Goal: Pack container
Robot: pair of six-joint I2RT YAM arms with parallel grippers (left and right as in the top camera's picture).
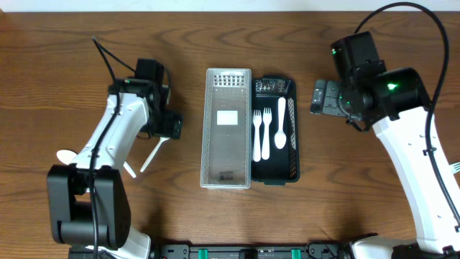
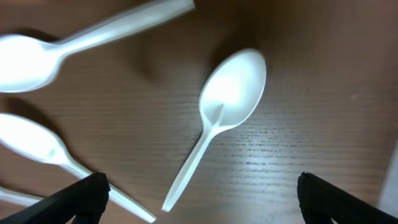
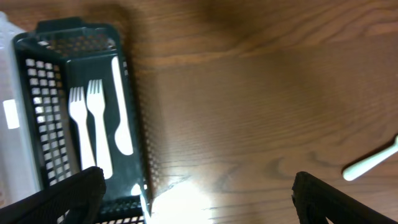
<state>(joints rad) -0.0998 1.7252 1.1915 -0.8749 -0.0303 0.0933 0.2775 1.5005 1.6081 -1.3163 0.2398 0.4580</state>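
A black mesh tray (image 1: 274, 178) holds two white forks (image 1: 261, 134) and a white spoon (image 1: 282, 122). A clear mesh basket (image 1: 228, 155) stands beside it on its left. My left gripper (image 1: 167, 126) is open above loose white spoons on the table. In the left wrist view a spoon (image 2: 227, 99) lies between the open fingers (image 2: 199, 199), bowl away from them. My right gripper (image 1: 325, 98) is open and empty to the right of the tray. The right wrist view shows its fingers (image 3: 196, 193), the tray (image 3: 74, 37) and the forks (image 3: 87, 124).
More white spoons lie at the left (image 2: 37, 56) (image 2: 37, 143). One spoon bowl (image 1: 65, 156) shows by the left arm's base. A white utensil (image 3: 373, 162) lies on the wood at the far right, also showing in the overhead view (image 1: 454, 167).
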